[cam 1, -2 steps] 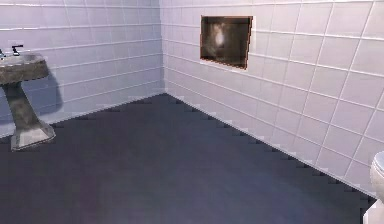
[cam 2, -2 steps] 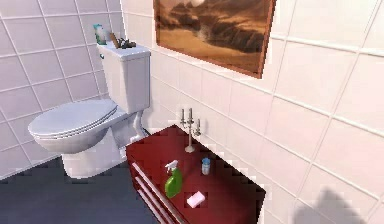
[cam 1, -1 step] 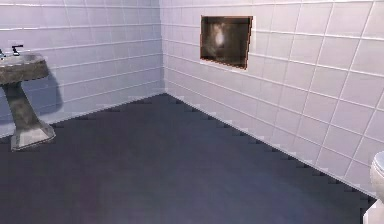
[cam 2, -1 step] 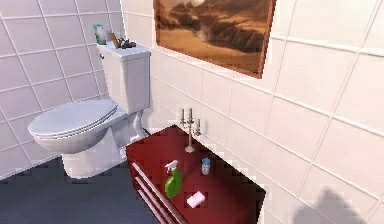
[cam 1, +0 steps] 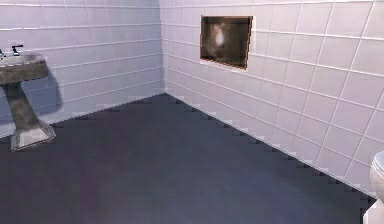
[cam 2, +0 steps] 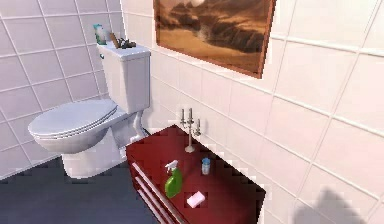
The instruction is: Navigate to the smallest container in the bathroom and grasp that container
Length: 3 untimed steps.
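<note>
A dark red low cabinet (cam 2: 226, 190) stands against the tiled wall in the arm side view. On its top are a green spray bottle (cam 2: 174, 182), a small pale blue container (cam 2: 206, 166), a flat whitish bar (cam 2: 196, 199) and a thin metal candle holder (cam 2: 189, 125). Some small things, one of them green and white, stand on the toilet tank's lid (cam 2: 112, 40).
A white toilet (cam 2: 75, 125) with its lid down sits left of the cabinet, which is under a large landscape painting (cam 2: 215, 30). In the forward view a stone pedestal sink (cam 1: 25, 75) stands at the left, a framed picture (cam 1: 225, 40) hangs on the wall, and dark floor (cam 1: 170, 160) spreads between.
</note>
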Tool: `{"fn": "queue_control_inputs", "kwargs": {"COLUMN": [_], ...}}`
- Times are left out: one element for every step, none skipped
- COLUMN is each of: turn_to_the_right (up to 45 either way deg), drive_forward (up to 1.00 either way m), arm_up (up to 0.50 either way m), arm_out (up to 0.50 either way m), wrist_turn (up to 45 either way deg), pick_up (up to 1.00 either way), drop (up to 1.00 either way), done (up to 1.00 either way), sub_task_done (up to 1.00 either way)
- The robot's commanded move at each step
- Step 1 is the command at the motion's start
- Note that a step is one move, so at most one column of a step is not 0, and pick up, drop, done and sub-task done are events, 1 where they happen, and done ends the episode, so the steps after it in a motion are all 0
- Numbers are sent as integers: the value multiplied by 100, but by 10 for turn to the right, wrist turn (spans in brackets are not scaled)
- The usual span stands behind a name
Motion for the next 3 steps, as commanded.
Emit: {"fn": "queue_control_inputs", "kwargs": {"turn_to_the_right": [0, 0, 0], "drive_forward": [0, 0, 0], "arm_up": [0, 0, 0], "arm_out": [44, 0, 0], "wrist_turn": [0, 450, 450], "pick_up": [0, 0, 0], "drop": [0, 0, 0], "done": [0, 0, 0], "sub_task_done": [0, 0, 0]}}
